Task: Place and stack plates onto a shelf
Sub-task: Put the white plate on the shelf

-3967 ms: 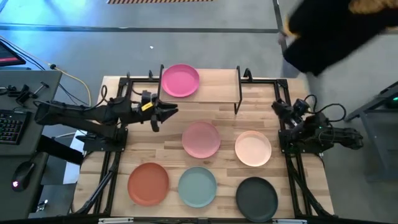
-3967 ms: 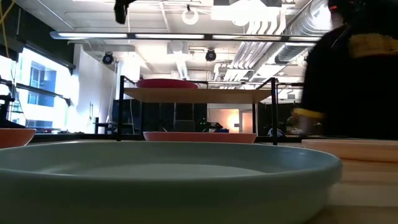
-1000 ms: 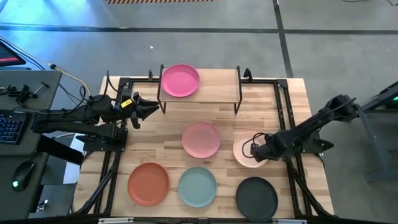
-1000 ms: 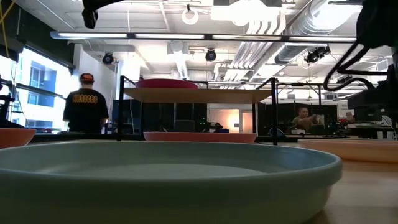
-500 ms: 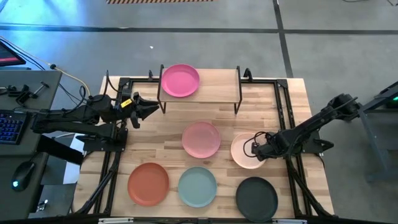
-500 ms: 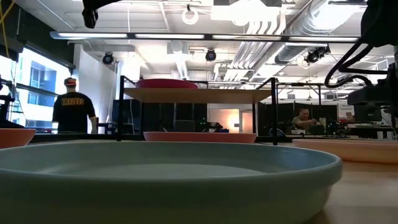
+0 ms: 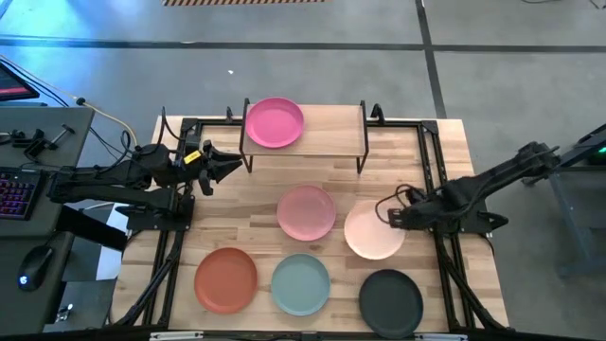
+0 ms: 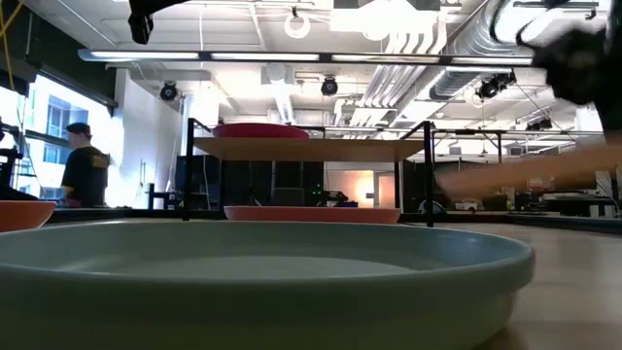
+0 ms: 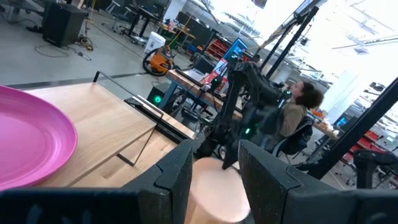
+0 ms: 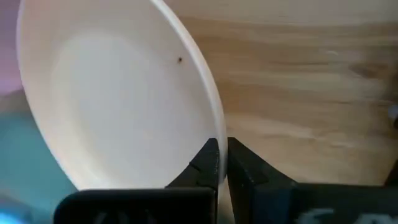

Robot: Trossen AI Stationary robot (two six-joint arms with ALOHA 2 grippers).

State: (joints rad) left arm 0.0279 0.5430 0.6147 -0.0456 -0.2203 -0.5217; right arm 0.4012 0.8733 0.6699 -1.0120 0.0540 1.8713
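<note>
The magenta plate (image 7: 275,122) lies on the left half of the shelf (image 7: 331,133) at the table's far side; it also shows in the left wrist view (image 9: 31,143). The light pink plate (image 7: 306,211), orange plate (image 7: 225,279), pale teal plate (image 7: 300,283) and black plate (image 7: 390,297) lie flat on the table. My right gripper (image 7: 396,216) is shut on the cream plate (image 7: 372,232), right of the light pink one. My left gripper (image 7: 235,166) is open and empty, in the air left of the shelf. My right gripper pinches the cream plate's rim (image 10: 217,127) on the side toward the table's right edge, one finger on the inner face and one on the underside. The fingers come from the table's right, slanting down. The plate is lifted off the table and tilted (image 8: 525,177).
Black frame rails (image 7: 431,170) run along the table's left and right sides. The shelf's right half is bare wood. A person (image 8: 86,175) walks in the room behind; another person (image 9: 298,106) sits beyond the table. A keyboard (image 7: 14,194) lies off the table's left.
My right gripper has risen with the cream plate. The plate lay flat on the table a second ago, now it is lifted clear and tilted, and it has shifted a little toward the table's left edge.
</note>
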